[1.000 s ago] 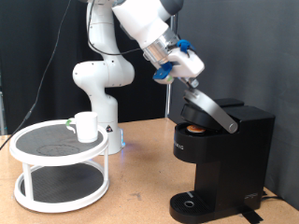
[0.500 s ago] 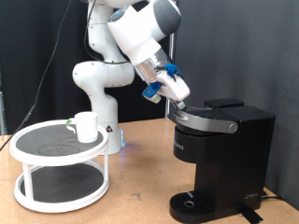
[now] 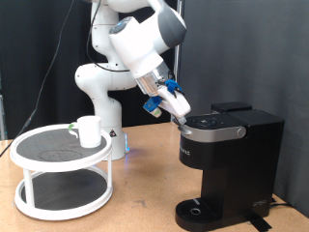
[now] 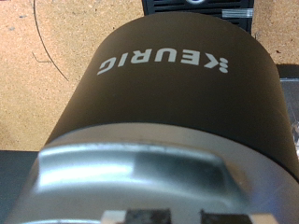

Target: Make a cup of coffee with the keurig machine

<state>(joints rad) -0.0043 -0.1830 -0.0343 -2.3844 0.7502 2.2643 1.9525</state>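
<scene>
gripper [image 3: 179, 113] pressing on lid of keurig machine [image 3: 227, 164], now lying shut; finger spacing: cannot tell. cup [image 3: 89, 130] sitting on stand [image 3: 62, 169], unfilled step outstanding.

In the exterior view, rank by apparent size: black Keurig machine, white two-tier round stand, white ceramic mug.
1. White two-tier round stand and black Keurig machine: look alike in size, unranked.
2. White ceramic mug, smallest.

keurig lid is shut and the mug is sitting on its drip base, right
The lid is shut, but the mug is not on the drip base. The exterior view shows it on the top tier of the white stand, apart from the keurig.
</scene>
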